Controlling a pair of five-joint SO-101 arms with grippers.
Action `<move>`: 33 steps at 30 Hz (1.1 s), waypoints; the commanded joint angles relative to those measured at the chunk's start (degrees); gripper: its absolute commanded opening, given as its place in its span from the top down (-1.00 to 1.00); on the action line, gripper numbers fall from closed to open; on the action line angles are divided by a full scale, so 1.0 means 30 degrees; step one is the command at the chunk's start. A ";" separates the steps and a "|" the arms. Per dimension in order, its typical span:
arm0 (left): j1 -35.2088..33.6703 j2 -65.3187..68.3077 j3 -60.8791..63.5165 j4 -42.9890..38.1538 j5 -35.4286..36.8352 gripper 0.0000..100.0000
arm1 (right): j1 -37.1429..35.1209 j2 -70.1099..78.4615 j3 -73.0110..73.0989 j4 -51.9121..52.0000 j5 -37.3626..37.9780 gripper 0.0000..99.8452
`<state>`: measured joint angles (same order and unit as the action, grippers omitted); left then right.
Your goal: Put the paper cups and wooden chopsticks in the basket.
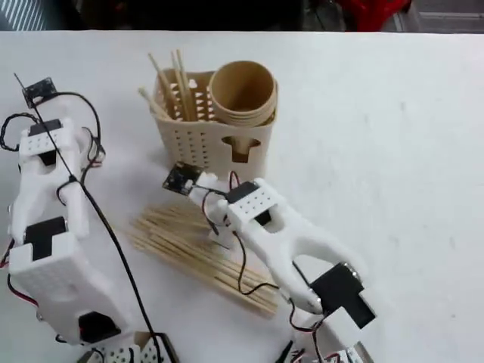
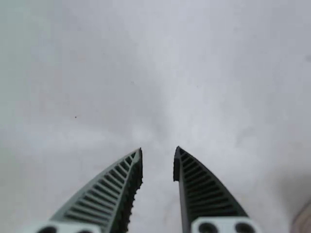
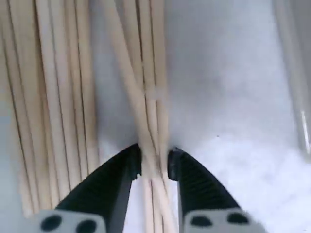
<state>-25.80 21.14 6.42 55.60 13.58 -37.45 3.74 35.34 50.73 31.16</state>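
Several wooden chopsticks (image 3: 148,111) sit pinched in our right gripper (image 3: 154,156), jaws nearly closed, for lifting to the basket (image 1: 198,144); our left gripper (image 2: 158,156) hangs part-open, empty.

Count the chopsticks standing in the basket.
4 chopsticks show: three stand tilted in the basket beside the paper cups, one lower end sticks out at the outer corner. More may be hidden inside.

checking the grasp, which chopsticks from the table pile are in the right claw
The few crossing chopsticks lying apart from the bigger flat row; the right claw is closed on them, and the row lies beside it.
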 commanded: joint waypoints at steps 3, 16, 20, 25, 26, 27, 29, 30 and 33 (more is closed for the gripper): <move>0.0220 -0.0132 -0.0176 -0.0293 0.0000 0.76 | 0.0337 0.0044 -0.0440 -0.0103 0.0088 0.91; 0.0513 -0.0132 -0.0205 -0.0293 0.0000 0.76 | 0.0308 -0.5407 0.2549 -0.0366 0.0176 0.69; 0.0484 -0.0132 -0.0205 -0.0293 0.0000 0.76 | 0.0308 -0.4879 0.2725 -0.0747 0.0176 0.69; 0.0454 -0.0132 -0.0117 -0.0293 0.0000 0.76 | 0.0308 -0.2886 0.2549 -0.1773 0.0176 0.69; 0.0425 -0.0161 -0.0117 -0.0293 0.0000 0.76 | 0.0308 -0.2476 0.2344 -0.1773 0.0176 0.69; 0.0396 -0.0161 -0.0117 -0.0293 0.0000 0.76 | 0.0337 -0.2095 0.2110 -0.1744 0.0176 0.69; 0.0396 -0.0161 -0.0117 -0.0264 0.0000 0.76 | 0.0337 -0.1333 0.1700 -0.1656 0.0176 0.69; 0.0396 -0.0161 -0.0117 -0.0264 0.0000 0.76 | 0.0337 -0.1040 0.1612 -0.1626 0.0176 0.70; 0.0396 -0.0161 -0.0088 -0.0205 0.0000 0.76 | 0.0308 -0.0835 0.1553 -0.1597 0.0176 0.86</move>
<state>-25.10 21.14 6.42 55.60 13.58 -36.57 -0.31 40.79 46.24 31.08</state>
